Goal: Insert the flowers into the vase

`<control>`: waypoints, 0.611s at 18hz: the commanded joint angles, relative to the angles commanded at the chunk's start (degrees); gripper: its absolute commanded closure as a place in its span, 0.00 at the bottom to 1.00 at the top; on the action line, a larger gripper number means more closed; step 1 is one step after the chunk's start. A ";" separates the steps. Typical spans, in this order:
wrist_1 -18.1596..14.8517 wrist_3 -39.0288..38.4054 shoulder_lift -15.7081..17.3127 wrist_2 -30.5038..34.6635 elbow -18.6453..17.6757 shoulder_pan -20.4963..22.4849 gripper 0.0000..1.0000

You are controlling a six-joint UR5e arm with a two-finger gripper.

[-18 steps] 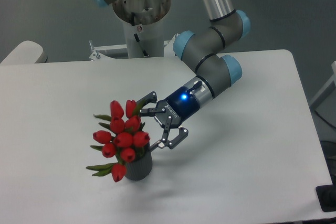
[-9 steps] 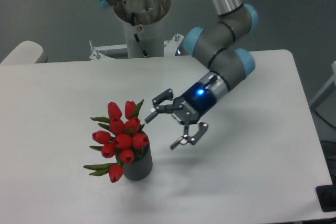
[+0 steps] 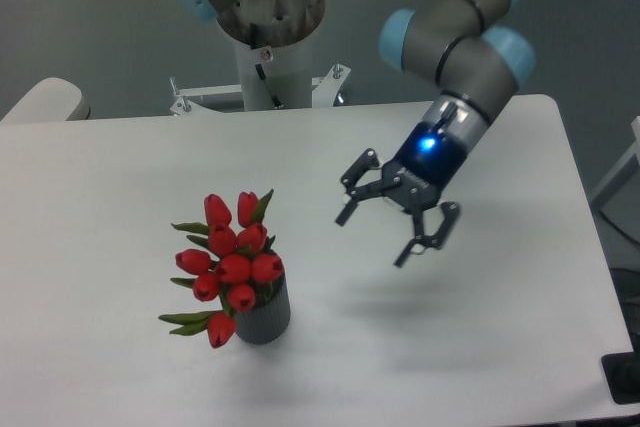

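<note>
The flowers (image 3: pixel 228 263), a tight bunch of red tulip buds with green leaves, stand in the vase (image 3: pixel 266 315), a small dark grey ribbed cylinder on the white table at front left. The bunch leans left and spreads wider than the vase. My gripper (image 3: pixel 375 235) is open and empty. It hangs above the table to the right of the flowers, well apart from them, fingers pointing down and left.
The white table (image 3: pixel 480 347) has its right edge near the frame's right side and its front edge near the bottom. The arm's base column (image 3: pixel 268 37) stands behind the table's back edge. A pale rounded object (image 3: pixel 45 99) sits at far left.
The gripper has drawn away from the flowers, moving right and up, staying open. The flowers stay in the vase, settled slightly left.
</note>
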 joint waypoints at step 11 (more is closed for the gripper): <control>-0.44 -1.34 5.72 21.06 2.29 -0.70 0.00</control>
